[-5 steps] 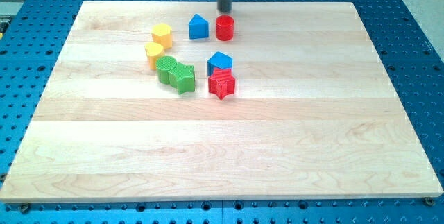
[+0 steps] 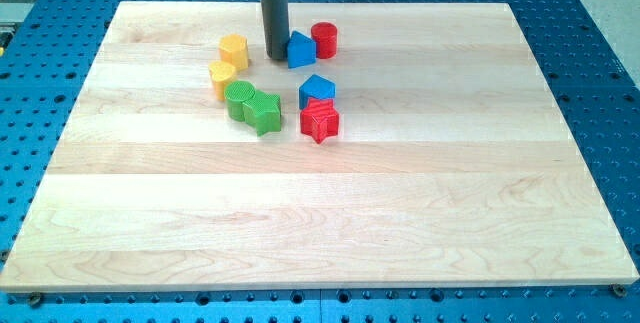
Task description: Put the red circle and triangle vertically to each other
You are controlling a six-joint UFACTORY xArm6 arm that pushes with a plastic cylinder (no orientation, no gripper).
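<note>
The red circle block [image 2: 324,39] sits near the board's top middle. A blue triangle block [image 2: 300,49] touches its left side. My tip [image 2: 275,57] rests on the board right against the left side of this blue triangle block. A second blue block [image 2: 317,90], pentagon-like, lies lower, with a red star block [image 2: 320,120] touching it from below.
A yellow hexagon-like block [image 2: 234,50] and a yellow heart-like block [image 2: 222,76] lie left of my tip. A green round block [image 2: 239,99] and a green star block [image 2: 264,112] sit below them. The wooden board [image 2: 320,213] lies on a blue perforated table.
My tip moved from above the red circle to the left side of the blue triangle. The blue triangle shifted right and now touches the red circle.
</note>
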